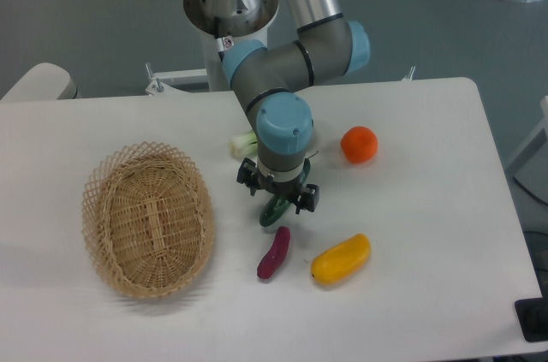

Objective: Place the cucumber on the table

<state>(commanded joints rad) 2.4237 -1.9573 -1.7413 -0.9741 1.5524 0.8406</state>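
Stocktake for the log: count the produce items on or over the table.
5. Bok choy behind the arm, mostly hidden; orange right of it; cucumber under the claw; purple vegetable below that; yellow one beside it. The basket looks empty.

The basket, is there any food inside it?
The basket looks empty: only its woven bottom shows. The cucumber is under the gripper beside it, and the purple vegetable and yellow one lie on the table.

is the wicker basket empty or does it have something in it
Empty. The wicker basket shows only bare weave inside; the cucumber is outside it, under the gripper, near the purple vegetable.
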